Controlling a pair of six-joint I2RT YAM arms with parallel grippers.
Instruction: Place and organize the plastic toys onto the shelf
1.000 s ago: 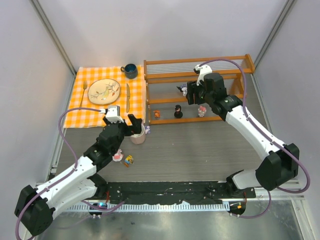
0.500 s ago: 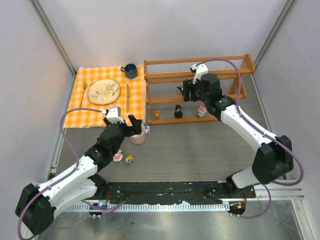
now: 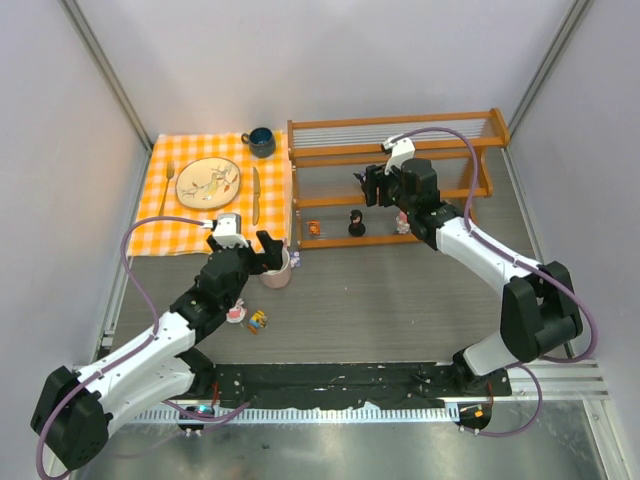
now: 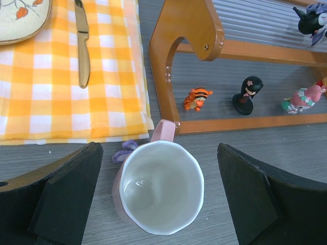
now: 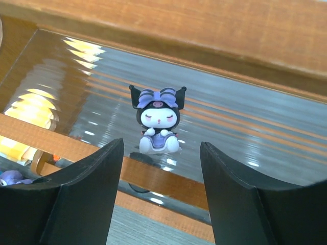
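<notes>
The wooden shelf [image 3: 420, 128] stands at the back right. A black and purple toy [image 5: 158, 120] sits on its middle tier [image 5: 153, 176]. My right gripper [image 5: 161, 148] is open just in front of that toy [image 3: 361, 180], with a finger on each side and no contact. On the bottom tier stand an orange tiger [image 4: 196, 98], a black figure [image 4: 246, 95] and a pink figure [image 4: 301, 98]. My left gripper [image 4: 159, 149] hangs open over the pink-and-white mug [image 4: 161, 186], holding nothing. A purple toy [image 4: 124, 149] lies against the mug. A pink-white toy [image 3: 235, 314] and a yellow-orange toy [image 3: 258, 321] lie on the table.
An orange checked cloth [image 3: 180, 225] at the left holds a plate [image 3: 207, 181], a fork, a knife [image 4: 81, 46] and a dark blue cup [image 3: 262, 141]. The shelf's side post [image 4: 186, 30] rises close beyond the mug. Grey walls close in both sides.
The right gripper's jaws have widened slightly and its arm has shifted a little. The black and purple toy stays on the middle tier. The left arm has barely moved.
</notes>
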